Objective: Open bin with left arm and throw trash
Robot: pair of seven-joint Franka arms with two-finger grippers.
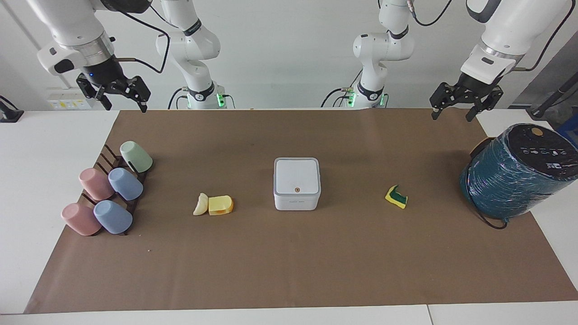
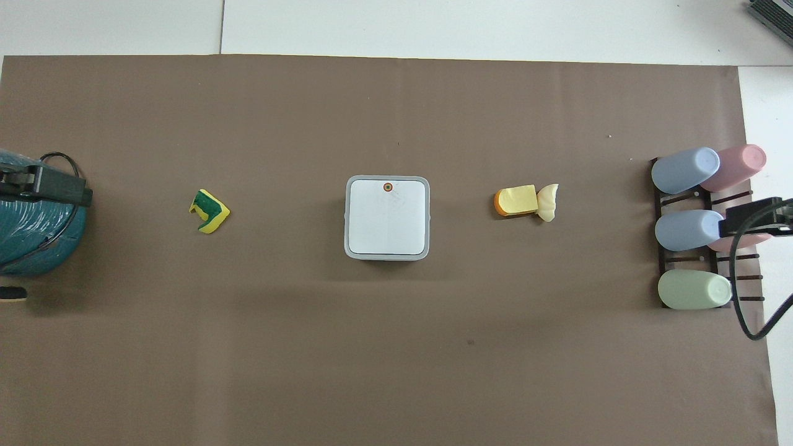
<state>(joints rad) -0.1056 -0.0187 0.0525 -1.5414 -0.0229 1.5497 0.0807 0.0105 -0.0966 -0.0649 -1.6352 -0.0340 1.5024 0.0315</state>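
Observation:
The bin (image 1: 297, 183) (image 2: 387, 217), a small white box with a grey-edged lid, stands shut in the middle of the brown mat. Toward the right arm's end lie two pieces of trash touching each other, a cream crescent (image 1: 200, 204) (image 2: 547, 201) and a yellow chunk with an orange edge (image 1: 220, 205) (image 2: 516, 201). A curled yellow-and-green sponge bit (image 1: 396, 197) (image 2: 209, 210) lies toward the left arm's end. My left gripper (image 1: 453, 113) hangs open in the air over the teal cylinder at its end, holding nothing. My right gripper (image 1: 126, 104) also waits open and raised at its own end.
A large teal wrapped cylinder (image 1: 519, 171) (image 2: 31, 229) with a black cable lies at the left arm's end. A dark rack with several pastel cups (image 1: 108, 194) (image 2: 694, 229) sits at the right arm's end. The brown mat (image 1: 289, 262) covers most of the white table.

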